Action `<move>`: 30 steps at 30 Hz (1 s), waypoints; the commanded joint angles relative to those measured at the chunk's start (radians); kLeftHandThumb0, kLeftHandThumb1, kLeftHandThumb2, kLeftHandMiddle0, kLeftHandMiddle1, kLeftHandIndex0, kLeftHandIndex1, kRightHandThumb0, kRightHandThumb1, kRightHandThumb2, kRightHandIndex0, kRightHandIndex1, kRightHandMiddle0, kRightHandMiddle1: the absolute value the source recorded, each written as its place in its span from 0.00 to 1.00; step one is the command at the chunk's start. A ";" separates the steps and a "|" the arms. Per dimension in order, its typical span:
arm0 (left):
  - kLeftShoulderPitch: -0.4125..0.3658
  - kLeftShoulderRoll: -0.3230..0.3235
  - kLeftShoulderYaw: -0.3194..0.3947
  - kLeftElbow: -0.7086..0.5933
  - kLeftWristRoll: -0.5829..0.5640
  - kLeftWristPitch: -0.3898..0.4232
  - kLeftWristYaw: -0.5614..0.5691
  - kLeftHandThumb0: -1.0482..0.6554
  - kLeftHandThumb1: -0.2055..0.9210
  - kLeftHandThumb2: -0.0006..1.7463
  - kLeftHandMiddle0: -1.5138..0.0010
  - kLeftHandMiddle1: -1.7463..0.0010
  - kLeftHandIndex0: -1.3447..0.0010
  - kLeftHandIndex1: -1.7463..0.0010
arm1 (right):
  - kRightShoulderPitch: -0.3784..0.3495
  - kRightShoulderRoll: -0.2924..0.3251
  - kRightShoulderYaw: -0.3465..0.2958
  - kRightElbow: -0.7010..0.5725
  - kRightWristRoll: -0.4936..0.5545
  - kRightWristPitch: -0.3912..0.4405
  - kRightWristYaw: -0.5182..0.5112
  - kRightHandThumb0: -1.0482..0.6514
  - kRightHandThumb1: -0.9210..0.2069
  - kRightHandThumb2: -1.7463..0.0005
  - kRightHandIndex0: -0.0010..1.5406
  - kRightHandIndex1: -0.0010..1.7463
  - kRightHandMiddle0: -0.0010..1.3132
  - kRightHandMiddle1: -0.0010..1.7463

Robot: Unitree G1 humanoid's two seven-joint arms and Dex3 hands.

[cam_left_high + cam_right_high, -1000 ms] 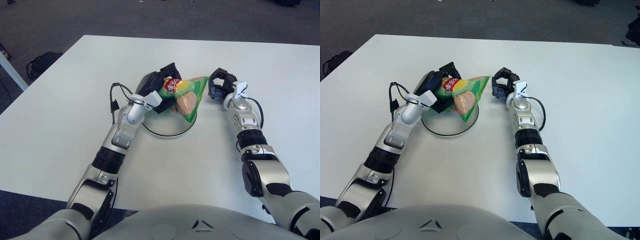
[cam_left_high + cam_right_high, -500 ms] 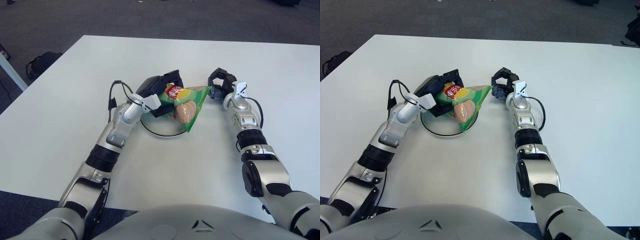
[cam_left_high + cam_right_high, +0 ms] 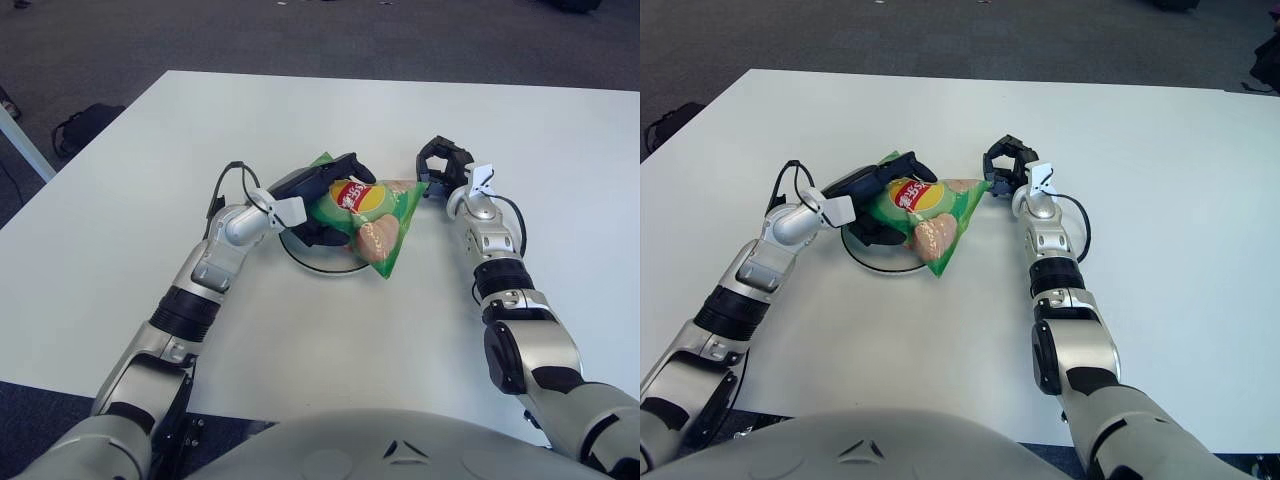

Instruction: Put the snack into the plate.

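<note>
Fingers (image 3: pixel 335 168) of left hand (image 3: pixel 318 190) loosening on green chip bag (image 3: pixel 372 212), lowered flatter over black-rimmed plate (image 3: pixel 305 262) than a second ago; right hand (image 3: pixel 441 165) curled beside bag corner; release likely next

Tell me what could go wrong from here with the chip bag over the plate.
The left hand is loosening around the left half of the green snack bag, so it could slip out.

Much of the bag hangs past the plate rim toward the right, so if released now it may land half on the white table.

The right hand shows close beside the bag's right corner and might snag or nudge it.
</note>
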 commanded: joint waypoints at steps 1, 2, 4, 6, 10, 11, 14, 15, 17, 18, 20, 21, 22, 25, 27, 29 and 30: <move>-0.015 0.017 0.011 0.025 -0.035 -0.045 -0.026 0.08 0.92 0.18 0.97 0.87 1.00 0.78 | 0.026 0.001 0.007 0.033 -0.013 0.028 0.004 0.35 0.47 0.30 0.80 1.00 0.43 1.00; -0.016 0.018 0.013 0.028 -0.041 -0.052 -0.030 0.08 0.92 0.18 0.97 0.88 1.00 0.79 | 0.025 0.001 0.007 0.034 -0.013 0.027 0.005 0.35 0.47 0.30 0.80 1.00 0.43 1.00; -0.017 0.018 0.017 0.032 -0.069 -0.058 -0.050 0.07 0.92 0.17 0.99 0.93 1.00 0.85 | 0.025 0.000 0.008 0.035 -0.012 0.025 0.008 0.35 0.48 0.29 0.80 1.00 0.43 1.00; -0.016 0.017 0.022 0.033 -0.106 -0.053 -0.078 0.07 0.92 0.16 0.99 0.96 1.00 0.88 | 0.024 -0.001 0.008 0.037 -0.010 0.023 0.011 0.35 0.48 0.29 0.80 1.00 0.43 1.00; -0.016 0.018 0.032 0.035 -0.186 -0.041 -0.137 0.07 0.89 0.15 1.00 0.99 1.00 0.94 | 0.023 -0.001 0.005 0.040 -0.007 0.024 0.016 0.35 0.48 0.29 0.80 1.00 0.43 1.00; -0.016 0.018 0.034 0.035 -0.193 -0.041 -0.144 0.07 0.89 0.15 1.00 0.99 1.00 0.94 | 0.023 -0.001 0.005 0.040 -0.007 0.024 0.016 0.35 0.48 0.29 0.80 1.00 0.43 1.00; -0.022 0.028 0.057 0.057 -0.251 -0.055 -0.184 0.08 0.88 0.15 1.00 1.00 1.00 0.96 | 0.019 0.000 0.004 0.044 -0.007 0.026 0.017 0.35 0.48 0.29 0.80 1.00 0.43 1.00; -0.024 0.029 0.064 0.066 -0.265 -0.059 -0.194 0.08 0.88 0.15 1.00 1.00 1.00 0.96 | 0.019 0.000 0.004 0.045 -0.007 0.027 0.017 0.35 0.48 0.29 0.80 1.00 0.43 1.00; -0.028 0.025 0.079 0.091 -0.291 -0.068 -0.206 0.08 0.88 0.15 1.00 1.00 1.00 0.96 | 0.018 -0.001 0.005 0.047 -0.008 0.026 0.019 0.35 0.48 0.29 0.80 1.00 0.43 1.00; -0.026 0.013 0.094 0.109 -0.312 -0.073 -0.202 0.08 0.88 0.15 1.00 1.00 1.00 0.96 | 0.018 -0.003 0.006 0.050 -0.009 0.024 0.022 0.35 0.47 0.30 0.80 1.00 0.43 1.00; -0.024 -0.008 0.115 0.135 -0.341 -0.085 -0.193 0.08 0.89 0.15 1.00 1.00 1.00 0.95 | 0.017 -0.005 0.007 0.055 -0.010 0.019 0.026 0.35 0.47 0.30 0.80 1.00 0.43 1.00; -0.023 -0.014 0.121 0.141 -0.347 -0.090 -0.190 0.07 0.90 0.15 1.00 1.00 1.00 0.94 | 0.017 -0.006 0.007 0.057 -0.010 0.017 0.028 0.35 0.47 0.30 0.79 1.00 0.43 1.00; -0.022 -0.025 0.138 0.160 -0.369 -0.106 -0.187 0.07 0.90 0.15 1.00 1.00 1.00 0.94 | 0.016 -0.007 0.008 0.060 -0.009 0.014 0.033 0.35 0.47 0.30 0.79 1.00 0.43 1.00; -0.018 -0.064 0.186 0.203 -0.464 -0.118 -0.207 0.06 0.92 0.15 1.00 1.00 1.00 0.92 | 0.014 -0.010 0.007 0.070 -0.007 0.008 0.047 0.35 0.47 0.30 0.79 1.00 0.42 1.00; -0.017 -0.089 0.208 0.219 -0.529 -0.105 -0.229 0.08 0.92 0.15 1.00 1.00 1.00 0.90 | 0.012 -0.011 0.006 0.076 -0.006 0.005 0.052 0.35 0.47 0.30 0.79 1.00 0.42 1.00; -0.008 -0.127 0.239 0.207 -0.619 -0.043 -0.229 0.10 0.91 0.15 1.00 1.00 1.00 0.89 | 0.010 -0.012 0.006 0.082 -0.006 0.003 0.057 0.35 0.47 0.30 0.79 1.00 0.42 1.00; -0.002 -0.145 0.255 0.197 -0.661 -0.008 -0.224 0.13 0.88 0.17 1.00 1.00 1.00 0.88 | 0.010 -0.013 0.007 0.084 -0.006 0.002 0.060 0.35 0.47 0.30 0.79 1.00 0.42 1.00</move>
